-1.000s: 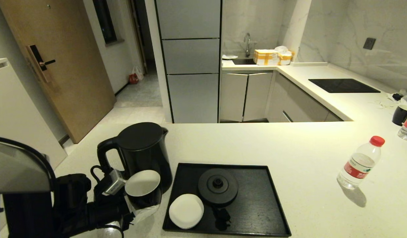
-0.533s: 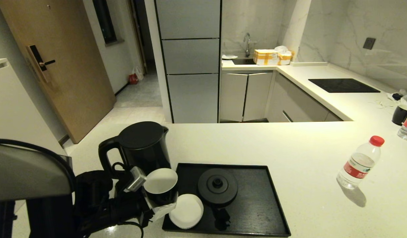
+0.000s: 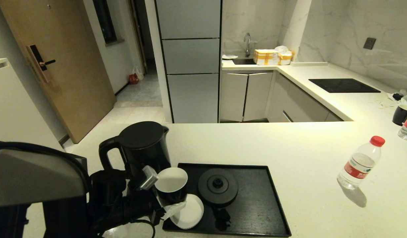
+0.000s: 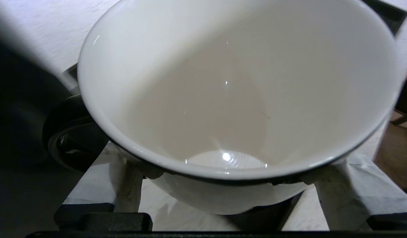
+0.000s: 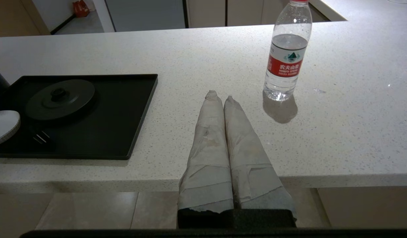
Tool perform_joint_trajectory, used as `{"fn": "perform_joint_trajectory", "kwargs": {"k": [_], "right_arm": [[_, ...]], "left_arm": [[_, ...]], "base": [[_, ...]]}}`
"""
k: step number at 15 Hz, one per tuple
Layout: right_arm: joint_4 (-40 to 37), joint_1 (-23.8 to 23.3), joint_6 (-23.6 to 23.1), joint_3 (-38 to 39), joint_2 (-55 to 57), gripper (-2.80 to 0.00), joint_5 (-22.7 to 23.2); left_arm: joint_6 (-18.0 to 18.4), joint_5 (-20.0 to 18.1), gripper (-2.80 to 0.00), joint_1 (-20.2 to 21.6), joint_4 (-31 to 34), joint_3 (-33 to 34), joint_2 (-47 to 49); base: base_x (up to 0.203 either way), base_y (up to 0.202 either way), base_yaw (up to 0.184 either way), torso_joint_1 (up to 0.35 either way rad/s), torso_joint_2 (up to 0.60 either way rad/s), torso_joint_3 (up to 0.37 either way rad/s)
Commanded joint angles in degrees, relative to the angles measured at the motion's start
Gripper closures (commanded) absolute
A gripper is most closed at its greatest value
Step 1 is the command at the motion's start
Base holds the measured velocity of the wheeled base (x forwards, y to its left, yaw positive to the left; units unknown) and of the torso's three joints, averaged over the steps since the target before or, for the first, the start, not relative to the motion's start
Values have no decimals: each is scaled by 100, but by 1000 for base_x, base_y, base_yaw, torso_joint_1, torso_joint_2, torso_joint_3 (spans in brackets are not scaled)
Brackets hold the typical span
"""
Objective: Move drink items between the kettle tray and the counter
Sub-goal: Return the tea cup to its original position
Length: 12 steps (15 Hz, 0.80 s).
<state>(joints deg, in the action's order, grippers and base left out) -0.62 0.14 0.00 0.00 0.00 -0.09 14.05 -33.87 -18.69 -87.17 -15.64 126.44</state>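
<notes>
Cup [image 3: 171, 185] — black outside, white inside — is hanging in the left gripper [image 3: 163, 203], above the near left corner of the tray [image 3: 256, 224] and partly over the white saucer [image 3: 192, 208]. In the left wrist view the wrapped fingers [image 4: 332, 185] are closing on the cup [image 4: 236, 99] from both sides, low on its wall, and the cup is leaning a little toward the tray.

It is looking like glazed ceramic, so I am judging it as light but stiff, slippery and easy to chip. Holding it low on the round wall seems reasonable, but it could turn in the grip, so it is asking for a slow, level lowering onto the saucer.

Kettle [image 3: 142, 148] is standing on the tabletop [image 3: 256, 145], just beside the tray's left edge, and its round base [image 3: 217, 186] is lying on the tray. Bottle [image 3: 360, 163] is standing upright on the tabletop, well apart to the right.

The right gripper [image 5: 221, 99] is resting near the front edge of the tabletop, between tray and bottle — its fingers are pressing together, holding nothing.
</notes>
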Motion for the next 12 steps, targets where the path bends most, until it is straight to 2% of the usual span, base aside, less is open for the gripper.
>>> {"fn": "perform_joint_trajectory", "kwargs": {"k": [1,7,10,12], "right_arm": [[1,3,0,18,0,0,0],[1,3,0,18,0,0,0],[1,10,0,18,0,0,0],[1,12,0,18,0,0,0]], "left_arm": [[1,-23,0,-135,-49,-27,83],[10,-1,0,-329,-49,-25,278],[6,237,0,-493,-49,-116,419],[1,267,0,-512,-49,-142,443]], "base": [[0,0,0,0,0,0],[0,0,0,0,0,0],[0,0,0,0,0,0],[0,0,0,0,0,0]]}}
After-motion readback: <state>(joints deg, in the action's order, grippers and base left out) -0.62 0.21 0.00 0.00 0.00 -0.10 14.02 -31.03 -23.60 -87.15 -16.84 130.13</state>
